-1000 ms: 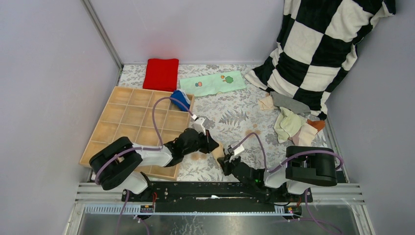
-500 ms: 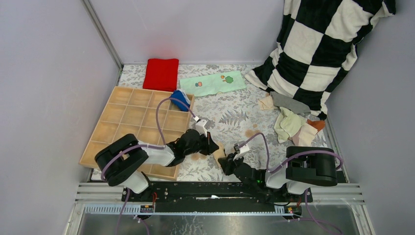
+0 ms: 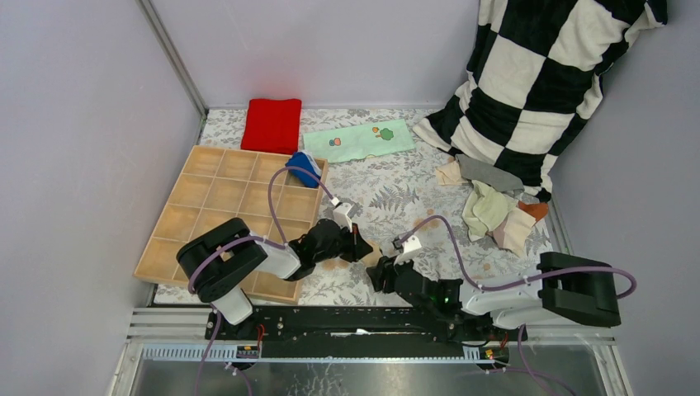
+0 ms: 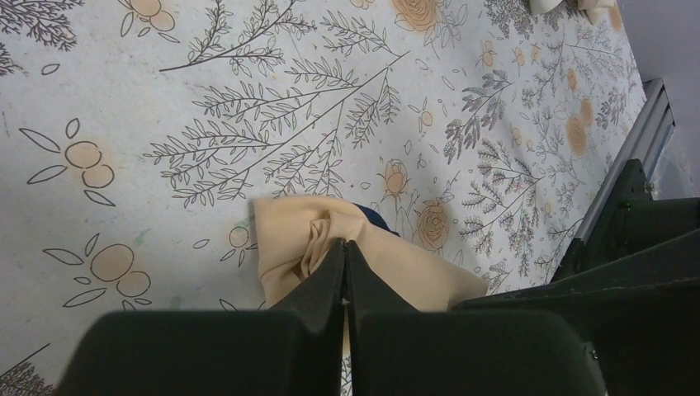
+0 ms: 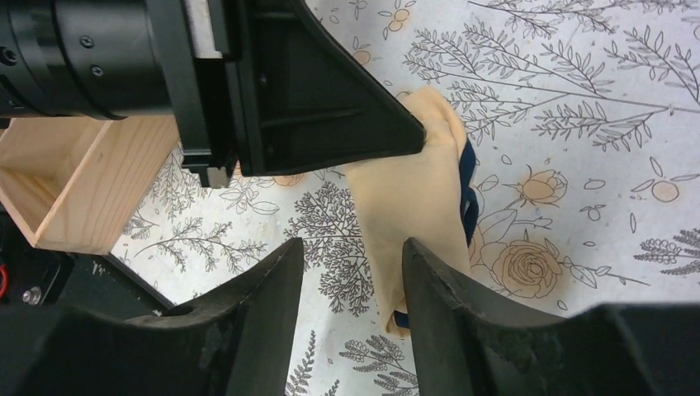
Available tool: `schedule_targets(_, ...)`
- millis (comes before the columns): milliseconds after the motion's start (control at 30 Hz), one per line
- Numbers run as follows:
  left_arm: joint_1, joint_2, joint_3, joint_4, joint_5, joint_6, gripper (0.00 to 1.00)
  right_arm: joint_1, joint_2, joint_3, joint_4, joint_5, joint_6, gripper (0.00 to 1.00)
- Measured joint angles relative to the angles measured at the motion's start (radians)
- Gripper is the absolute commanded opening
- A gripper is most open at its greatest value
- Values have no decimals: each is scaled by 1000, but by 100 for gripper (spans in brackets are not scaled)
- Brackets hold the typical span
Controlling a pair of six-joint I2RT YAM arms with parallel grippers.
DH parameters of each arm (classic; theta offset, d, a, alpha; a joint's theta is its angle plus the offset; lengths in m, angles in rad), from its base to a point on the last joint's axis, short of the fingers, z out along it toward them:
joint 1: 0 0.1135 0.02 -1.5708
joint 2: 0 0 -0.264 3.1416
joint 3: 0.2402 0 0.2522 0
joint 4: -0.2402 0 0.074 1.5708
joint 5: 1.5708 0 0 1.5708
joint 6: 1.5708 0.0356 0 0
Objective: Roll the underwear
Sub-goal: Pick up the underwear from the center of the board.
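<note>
A tan underwear with dark trim (image 3: pixel 373 255) lies folded on the flowered cloth near the front, between my two grippers. In the left wrist view my left gripper (image 4: pixel 344 245) is shut on a fold at the tan underwear's (image 4: pixel 289 227) near edge. My right gripper (image 5: pixel 351 247) is open and low over the cloth, with its right finger (image 5: pixel 462 322) over the lower end of the tan underwear (image 5: pixel 417 190). A blue striped underwear (image 3: pixel 304 167) sits in the wooden tray (image 3: pixel 206 202). Several more underwear (image 3: pixel 495 210) lie heaped at the right.
A red folded cloth (image 3: pixel 271 124) and a mint printed cloth (image 3: pixel 357 140) lie at the back. A black and white checked blanket (image 3: pixel 536 74) leans in the back right corner. The tray's corner (image 5: pixel 74 177) is just left of my right gripper.
My right arm's elbow has swung out to the right while its gripper stayed by the tan underwear. My left gripper has barely moved sideways, still pinching the fold.
</note>
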Motion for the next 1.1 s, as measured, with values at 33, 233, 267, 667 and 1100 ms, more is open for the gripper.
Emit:
schedule_targets(33,0,0,0,1,1,0,0,-6,-19,20,-60,-11,-3,56)
schedule_targets(233,0,0,0,1,2,0,0,-97,-164,106,-351,-125,-29,58)
schedule_targets(267,0,0,0,1,2,0,0,-122,-202,107,-397,-149,-33,59)
schedule_targets(667,0,0,0,1,2,0,0,-311,-175,313,-733,-452,-167,75)
schedule_targets(1100,0,0,0,2,3,0,0,-420,53,379,-705,-632,-228,78)
